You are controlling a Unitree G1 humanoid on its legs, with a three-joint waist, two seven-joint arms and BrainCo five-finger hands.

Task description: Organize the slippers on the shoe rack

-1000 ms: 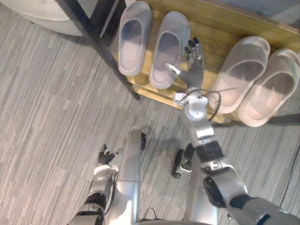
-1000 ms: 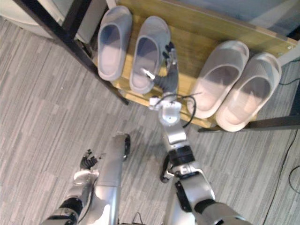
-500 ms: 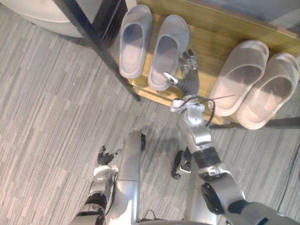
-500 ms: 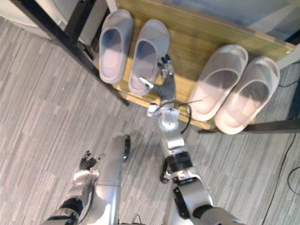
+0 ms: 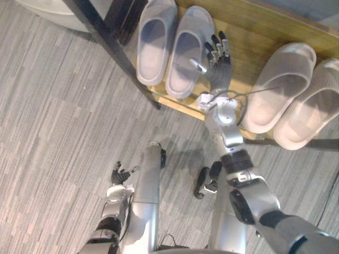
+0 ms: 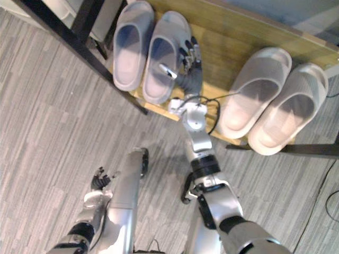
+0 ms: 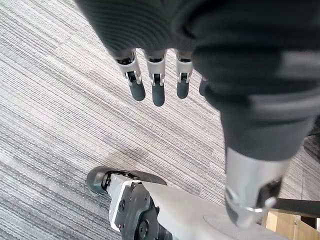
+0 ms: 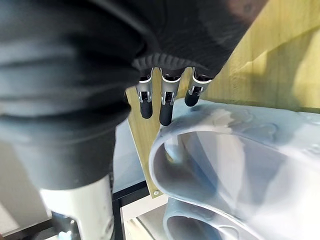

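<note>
So all four slippers are up on the wooden shoe rack (image 5: pixel 249 37), and every one runs near-to-far with the toes at the far side and the heels at the near edge. The left grey slipper (image 5: pixel 153 42) and right grey slipper (image 5: pixel 183 53) sit side by side at the left end, pretty much straight. The two beige ones, the inner beige slipper (image 5: pixel 278 87) and outer beige slipper (image 5: pixel 310 114), are at the right end with their toes leaning off to the right and their heels poking past the near edge. The right arm reaches out straight to the rack, and the right hand (image 5: pixel 217 61) is held above the bare wood between the pairs, just beside the right grey slipper. Its fingers are straight and gripping nothing, and the thumb sticks out over that slipper's edge. The right wrist view gets what the head views can't: the fingertips (image 8: pixel 166 115) hover right by the slipper's rim, though I can't tell if they touch. The left hand (image 5: pixel 119 174) hangs low over the carpet floor (image 5: pixel 53 132), fingers relaxed and holding nothing, as the left wrist view confirms.
</note>
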